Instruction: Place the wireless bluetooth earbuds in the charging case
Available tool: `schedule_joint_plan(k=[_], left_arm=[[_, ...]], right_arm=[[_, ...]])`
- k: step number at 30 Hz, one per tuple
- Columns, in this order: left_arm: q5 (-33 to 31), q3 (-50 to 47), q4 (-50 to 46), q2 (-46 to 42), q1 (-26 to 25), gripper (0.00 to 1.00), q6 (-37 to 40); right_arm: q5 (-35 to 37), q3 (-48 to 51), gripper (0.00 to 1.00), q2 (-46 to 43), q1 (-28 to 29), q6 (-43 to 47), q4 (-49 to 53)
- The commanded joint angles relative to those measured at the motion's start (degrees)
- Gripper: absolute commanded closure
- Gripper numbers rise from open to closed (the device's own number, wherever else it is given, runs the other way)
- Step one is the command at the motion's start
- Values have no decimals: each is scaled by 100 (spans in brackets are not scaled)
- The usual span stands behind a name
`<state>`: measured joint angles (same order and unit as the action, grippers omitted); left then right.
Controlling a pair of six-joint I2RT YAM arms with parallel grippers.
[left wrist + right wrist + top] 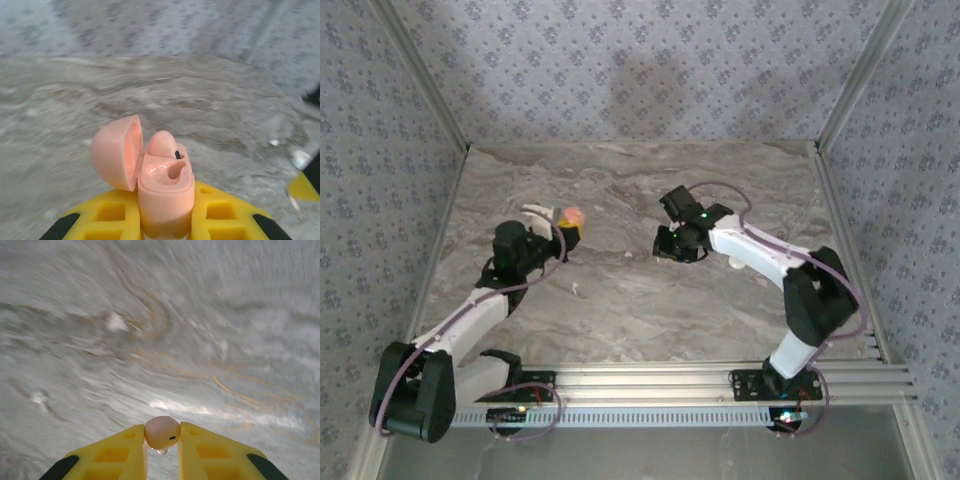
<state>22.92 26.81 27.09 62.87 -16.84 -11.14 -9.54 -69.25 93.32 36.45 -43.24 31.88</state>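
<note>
At the bottom centre of the left wrist view, the left hand [165, 202] grips the pink charging case [166, 187], yellow fingers [117, 212] pressed on either side. Its lid [116, 152] is swung open to the left, and a pink earbud [162, 144] sits inside. At the bottom centre of the right wrist view, the right hand [162, 428] pinches a pale earbud [161, 433], with the marble table [210, 340] blurred behind.

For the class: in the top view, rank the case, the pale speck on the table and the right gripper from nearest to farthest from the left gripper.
1. The case: held in the left gripper itself.
2. The pale speck: on the table, toward the near edge.
3. The right gripper: off to the right, holding an earbud.
</note>
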Motion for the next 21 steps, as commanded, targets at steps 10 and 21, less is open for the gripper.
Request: schedule_joint_plan(k=[10,21], left_arm=[[439,761,2238,1427,-1220,88,537],[556,1428,2322,1957,-1655,88,1036]], right_arm=[[473,761,80,-1838,-77,1114,-2327],[85,817,80,-2306,62,1606,-3073]])
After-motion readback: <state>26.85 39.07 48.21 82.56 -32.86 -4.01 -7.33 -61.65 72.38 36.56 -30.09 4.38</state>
